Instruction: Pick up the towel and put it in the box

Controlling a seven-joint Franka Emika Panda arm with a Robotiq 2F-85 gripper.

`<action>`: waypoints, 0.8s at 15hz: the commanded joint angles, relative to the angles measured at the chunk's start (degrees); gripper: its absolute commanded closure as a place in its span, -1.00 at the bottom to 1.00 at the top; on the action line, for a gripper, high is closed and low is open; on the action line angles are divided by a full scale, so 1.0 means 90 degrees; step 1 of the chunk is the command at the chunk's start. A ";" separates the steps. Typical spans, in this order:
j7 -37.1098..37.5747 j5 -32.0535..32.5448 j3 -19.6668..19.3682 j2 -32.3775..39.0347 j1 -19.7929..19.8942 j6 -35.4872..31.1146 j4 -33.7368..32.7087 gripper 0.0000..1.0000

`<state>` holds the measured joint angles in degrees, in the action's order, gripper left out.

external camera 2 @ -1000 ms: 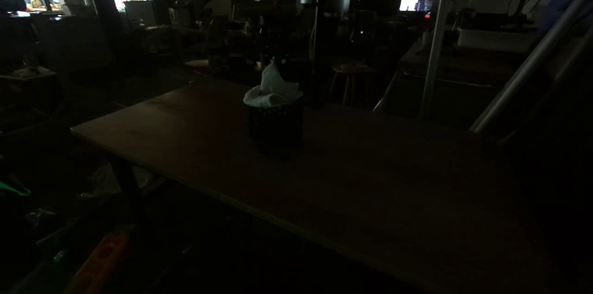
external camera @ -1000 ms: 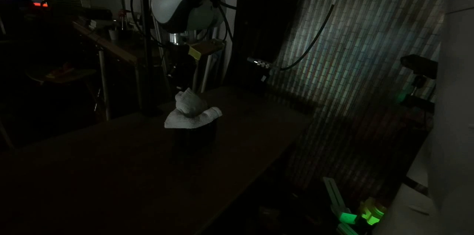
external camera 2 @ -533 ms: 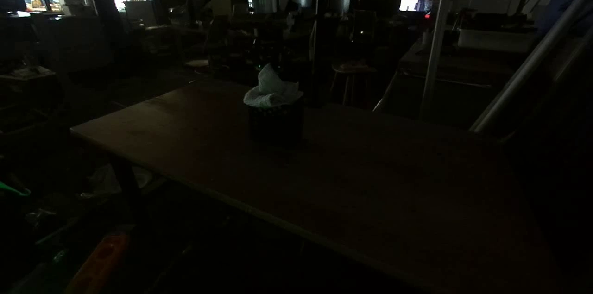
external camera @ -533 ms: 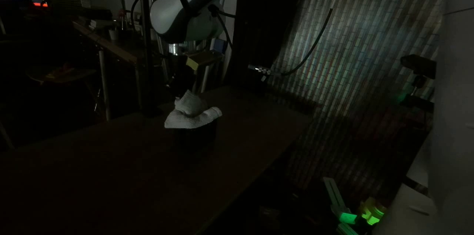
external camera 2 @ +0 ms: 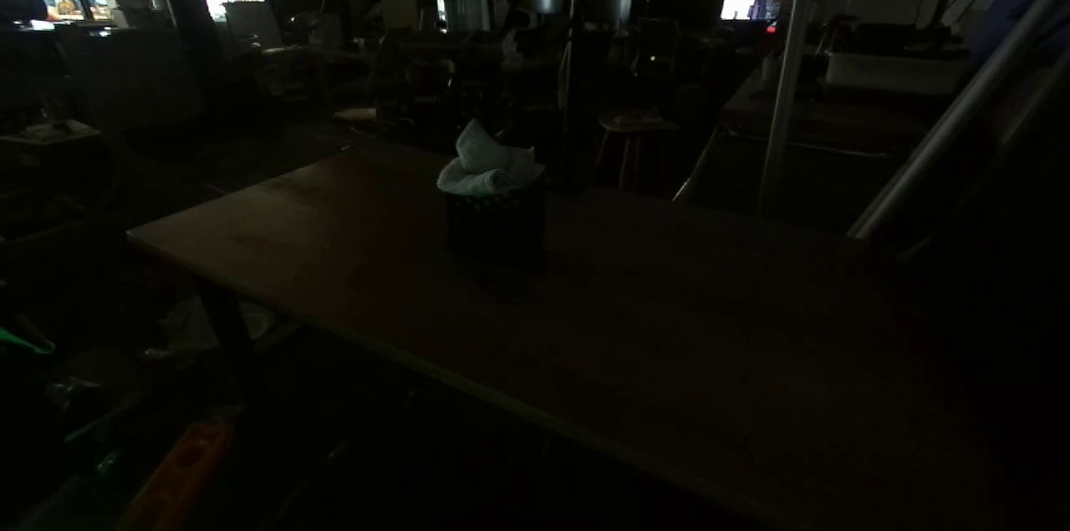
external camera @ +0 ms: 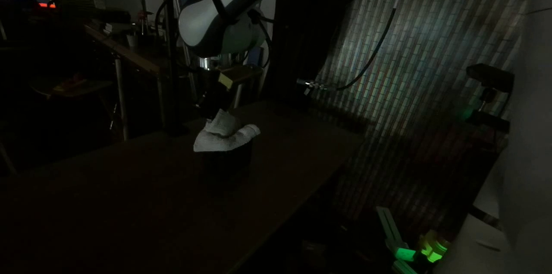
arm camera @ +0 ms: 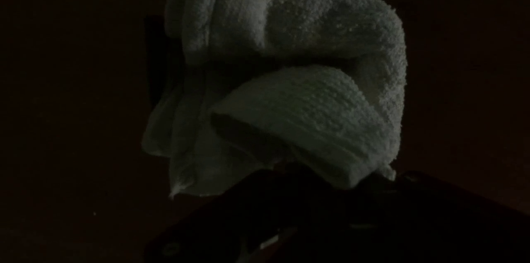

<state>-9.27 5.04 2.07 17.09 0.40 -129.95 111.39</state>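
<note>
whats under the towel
The dark box, standing on the table. The towel drapes over its rim in both exterior views. What's inside the box can't be made out, since the towel covers its top.

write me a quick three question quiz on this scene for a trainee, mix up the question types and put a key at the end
1. Multiple choice: where does the pale grey-white, wrinkled cloth towel rest?
a) flat on the dark brown table
b) on top of the small, nearly black, cube-shaped box
c) on the floor

2. True or false: the whole towel lies below the rim of the box.

3. Short answer: what might be left to do for the task?

Key
1. b
2. False: its edges spread out over the rim, and a fold sticks up above.
3. Probably pressing the overhanging folds down into the box.
</note>
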 commanded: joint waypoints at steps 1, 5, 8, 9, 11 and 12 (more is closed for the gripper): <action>0.0139 -0.0047 -0.0035 -0.0344 -0.0027 -0.0202 0.0397 0.77; 0.0136 0.0010 -0.0081 -0.0483 -0.0005 -0.0227 0.0563 0.78; 0.0097 -0.0013 -0.0122 -0.0555 0.0041 -0.0310 0.0710 0.77; 0.0081 -0.0034 -0.0135 -0.0561 0.0059 -0.0351 0.0754 0.78; 0.0034 -0.0080 -0.0151 -0.0548 0.0090 -0.0426 0.0837 0.77; 0.0019 -0.0089 -0.0155 -0.0537 0.0099 -0.0469 0.0878 0.77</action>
<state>-8.63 5.05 0.89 13.99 0.95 -131.99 116.60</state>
